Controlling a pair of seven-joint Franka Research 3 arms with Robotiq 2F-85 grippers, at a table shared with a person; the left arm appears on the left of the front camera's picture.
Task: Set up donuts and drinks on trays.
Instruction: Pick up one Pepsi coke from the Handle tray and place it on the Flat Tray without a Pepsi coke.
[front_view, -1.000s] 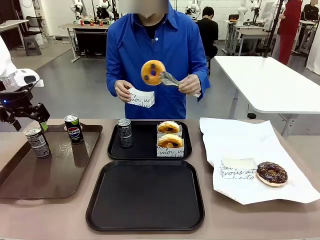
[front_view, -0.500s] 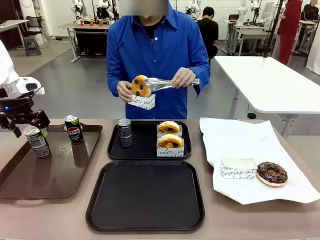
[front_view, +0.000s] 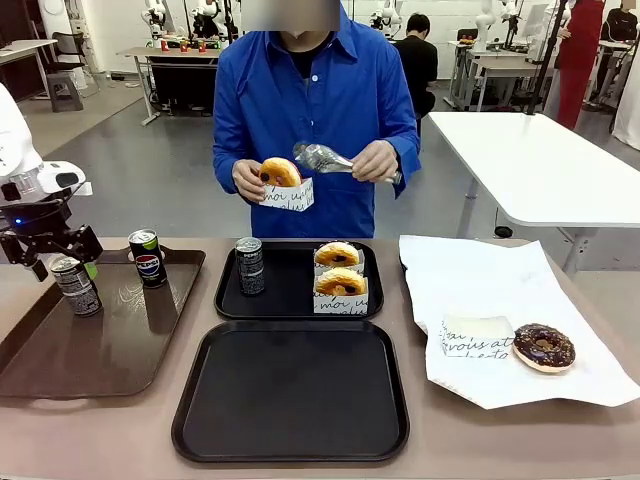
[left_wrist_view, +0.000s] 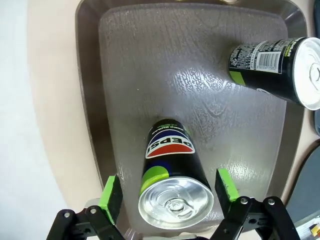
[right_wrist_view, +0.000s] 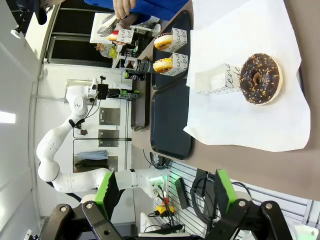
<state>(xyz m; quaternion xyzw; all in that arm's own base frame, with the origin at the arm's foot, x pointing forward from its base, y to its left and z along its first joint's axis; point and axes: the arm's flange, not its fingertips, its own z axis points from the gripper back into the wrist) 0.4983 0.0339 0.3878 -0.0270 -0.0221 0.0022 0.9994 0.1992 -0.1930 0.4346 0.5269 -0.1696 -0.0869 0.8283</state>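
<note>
My left gripper (front_view: 64, 266) has come down over a drink can (front_view: 76, 286) on the brown tray (front_view: 100, 355). In the left wrist view its green pads stand on either side of that Pepsi can (left_wrist_view: 172, 175), a small gap showing at each side, so the left gripper (left_wrist_view: 168, 192) is open. A second can (front_view: 148, 258) stands beside it. The far black tray (front_view: 226, 300) carries a can (front_view: 250, 266) and two sleeved donuts (front_view: 340, 270). The near black tray (front_view: 290, 395) is bare. My right gripper (right_wrist_view: 162, 192) is open and holds nothing.
The person holds a glazed donut in a paper sleeve (front_view: 281, 180) in one hand and metal tongs (front_view: 325, 157) in the other. A chocolate donut (front_view: 544, 347) and a paper sleeve (front_view: 477, 337) lie on the white paper sheet (front_view: 490, 280) at the right.
The person has lowered the glazed donut into the sleeve and drawn the tongs away. My left gripper has sunk a little over the can on the brown tray.
</note>
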